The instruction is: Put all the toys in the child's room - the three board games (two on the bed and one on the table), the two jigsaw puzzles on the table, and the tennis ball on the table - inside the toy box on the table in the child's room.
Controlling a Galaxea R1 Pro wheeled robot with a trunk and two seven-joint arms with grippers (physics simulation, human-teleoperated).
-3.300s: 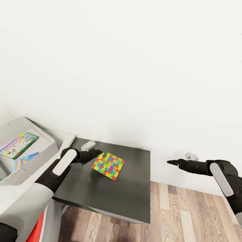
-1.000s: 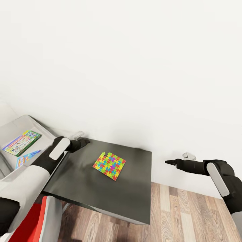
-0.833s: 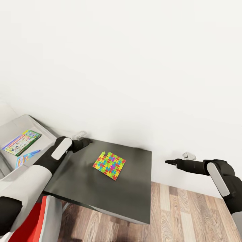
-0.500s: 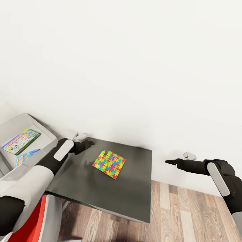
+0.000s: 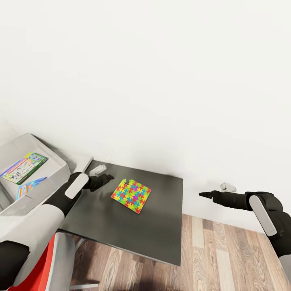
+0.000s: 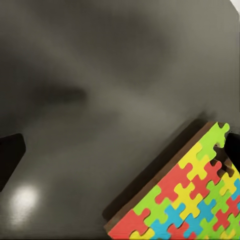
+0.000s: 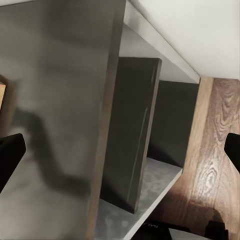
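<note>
A white wall (image 5: pixel 161 72) takes up most of the head view, with wood-plank floor (image 5: pixel 226 258) at the lower right. Against the wall stands the table (image 5: pixel 133 230): a dark-grey lower wing in the centre, joined at the left to a lighter grey top.

On that lighter top sits the toy box (image 5: pixel 52 161), a shallow grey tray with sloping walls. Two board games lie flat inside it: a green-edged picture box (image 5: pixel 23 167) and a smaller blue patterned box (image 5: pixel 30 186). By these pictures, at least two toys are put away. The rest of the tray is cut off at the picture's edge.

One jigsaw puzzle (image 5: pixel 131 195) lies flat on the dark wing, near the wall side and well apart from the toy box. It is a square slab, so it has no long axis; it sits turned like a diamond, one corner towards the wall. It remains to be moved.

The left gripper (image 5: pixel 106 178) hovers just beside the puzzle's left corner; in the left wrist view its fingers sit wide apart at the picture's edges with nothing between them. The right gripper (image 5: pixel 204 195) hangs beyond the table's right end, over the floor. Its jaws are likewise apart and empty.
</note>
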